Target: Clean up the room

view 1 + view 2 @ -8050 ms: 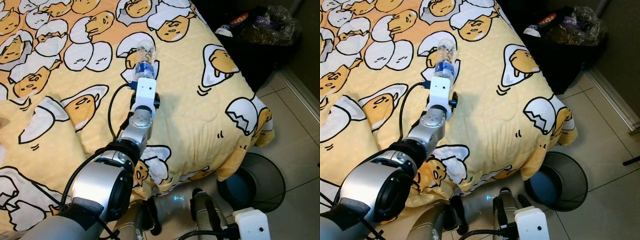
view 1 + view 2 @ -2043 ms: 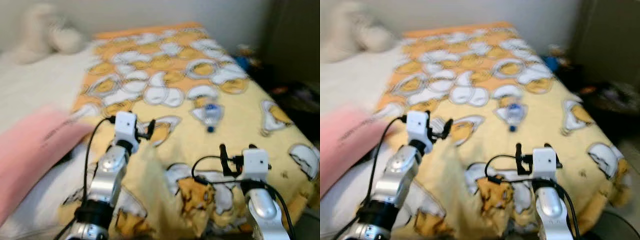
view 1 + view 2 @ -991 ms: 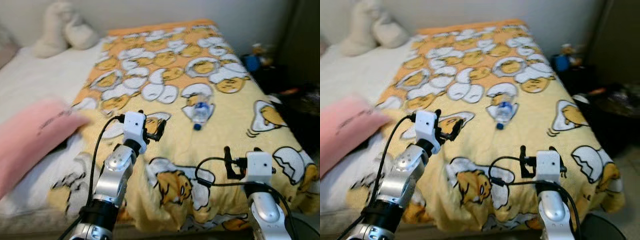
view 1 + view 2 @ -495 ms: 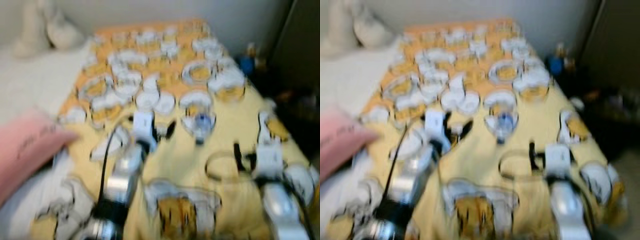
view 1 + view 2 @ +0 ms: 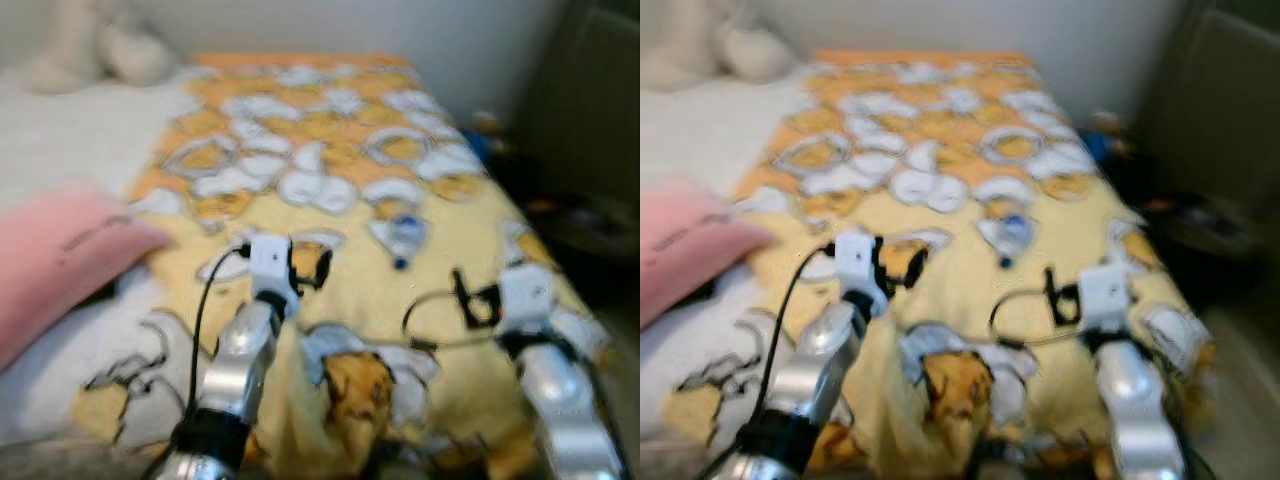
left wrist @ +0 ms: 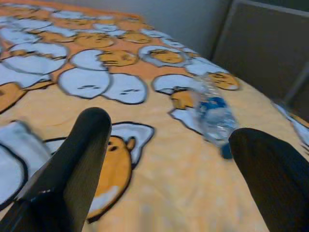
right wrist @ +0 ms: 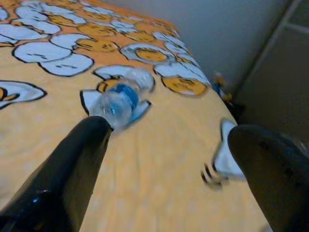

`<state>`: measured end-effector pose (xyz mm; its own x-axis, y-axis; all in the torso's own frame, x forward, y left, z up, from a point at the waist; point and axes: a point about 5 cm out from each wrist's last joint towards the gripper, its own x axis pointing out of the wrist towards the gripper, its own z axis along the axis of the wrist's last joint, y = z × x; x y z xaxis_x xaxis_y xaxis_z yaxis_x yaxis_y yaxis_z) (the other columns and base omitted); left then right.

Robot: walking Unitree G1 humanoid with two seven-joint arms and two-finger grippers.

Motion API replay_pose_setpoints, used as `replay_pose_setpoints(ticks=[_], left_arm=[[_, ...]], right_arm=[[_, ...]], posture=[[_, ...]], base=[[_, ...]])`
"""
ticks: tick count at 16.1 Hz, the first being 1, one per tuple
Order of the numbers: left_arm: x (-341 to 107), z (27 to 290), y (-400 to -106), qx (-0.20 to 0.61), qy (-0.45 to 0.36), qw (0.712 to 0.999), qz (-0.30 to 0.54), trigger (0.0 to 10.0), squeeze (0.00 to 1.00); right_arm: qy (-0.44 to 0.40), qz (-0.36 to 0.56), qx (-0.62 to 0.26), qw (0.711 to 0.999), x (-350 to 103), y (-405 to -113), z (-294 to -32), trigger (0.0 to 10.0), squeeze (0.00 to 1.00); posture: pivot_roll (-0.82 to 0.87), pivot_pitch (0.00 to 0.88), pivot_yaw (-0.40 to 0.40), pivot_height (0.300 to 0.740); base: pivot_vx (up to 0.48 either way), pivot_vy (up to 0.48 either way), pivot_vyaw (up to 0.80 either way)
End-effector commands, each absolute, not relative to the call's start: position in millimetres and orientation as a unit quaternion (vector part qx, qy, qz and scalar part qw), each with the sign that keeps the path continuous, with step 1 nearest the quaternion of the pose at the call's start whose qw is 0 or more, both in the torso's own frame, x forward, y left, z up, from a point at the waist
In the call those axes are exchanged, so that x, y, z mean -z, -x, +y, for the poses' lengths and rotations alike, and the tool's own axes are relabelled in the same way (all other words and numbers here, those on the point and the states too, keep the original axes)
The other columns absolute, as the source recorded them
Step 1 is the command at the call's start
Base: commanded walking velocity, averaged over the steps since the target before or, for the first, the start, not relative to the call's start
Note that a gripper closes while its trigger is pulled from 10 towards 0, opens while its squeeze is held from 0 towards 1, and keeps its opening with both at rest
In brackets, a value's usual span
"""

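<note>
A clear plastic bottle (image 5: 405,237) with a blue label lies on its side on the yellow egg-print blanket (image 5: 340,150), cap end toward me. My left gripper (image 5: 314,268) hovers over the blanket short of the bottle and to its left, open and holding nothing. In the left wrist view the bottle (image 6: 215,116) lies ahead, nearer one finger (image 6: 84,145). My right gripper (image 5: 465,296) is held over the blanket's near right part, also open and holding nothing. The right wrist view has the bottle (image 7: 120,99) just beyond one fingertip (image 7: 94,130). The pictures are blurred.
A pink pillow (image 5: 60,250) lies on the white sheet (image 5: 70,130) at the left. A pale plush toy (image 5: 100,45) sits at the bed's far left. Dark furniture (image 5: 590,120) stands right of the bed, with small items beside it.
The camera has swayed and blurred while I move. Both arms have risen, shifted and turned over the blanket. The bottle lies in the same spot on the bed.
</note>
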<state>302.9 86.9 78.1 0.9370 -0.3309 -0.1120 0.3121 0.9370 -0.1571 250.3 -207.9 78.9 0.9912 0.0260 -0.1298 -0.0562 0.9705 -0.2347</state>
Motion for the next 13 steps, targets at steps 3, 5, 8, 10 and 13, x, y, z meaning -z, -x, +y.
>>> replay_pose_setpoints(ticks=[3,5,8,10,13], left_arm=[[-87,87,-308,0.166,0.063,0.983,0.050,10.0,0.00],[-88,88,-310,0.166,0.051,0.984,0.047,10.0,0.00],[-90,89,-313,0.164,0.043,0.984,0.046,10.0,0.00],[-91,87,-314,0.164,0.031,0.985,0.044,10.0,0.00],[-98,79,-317,0.196,0.017,0.980,0.030,10.0,0.00]], right_arm=[[0.111,0.061,-0.018,0.992,-80,-254,-206,10.0,0.00],[0.107,0.059,-0.011,0.992,-80,-255,-206,10.0,0.00],[0.104,0.059,-0.007,0.993,-77,-251,-205,10.0,0.00],[0.101,0.058,0.000,0.993,-77,-251,-207,10.0,0.00],[0.093,0.056,0.018,0.994,-76,-253,-210,10.0,0.00]], posture=[[-0.22,0.000,0.026,0.730],[-0.23,0.000,0.038,0.730],[-0.24,0.000,0.052,0.730],[-0.23,0.000,0.062,0.730],[-0.24,0.000,0.103,0.730]], base=[[0.456,0.000,0.00],[0.240,0.000,0.00],[0.000,0.000,0.00],[0.000,0.000,0.00],[0.000,0.000,0.00]])
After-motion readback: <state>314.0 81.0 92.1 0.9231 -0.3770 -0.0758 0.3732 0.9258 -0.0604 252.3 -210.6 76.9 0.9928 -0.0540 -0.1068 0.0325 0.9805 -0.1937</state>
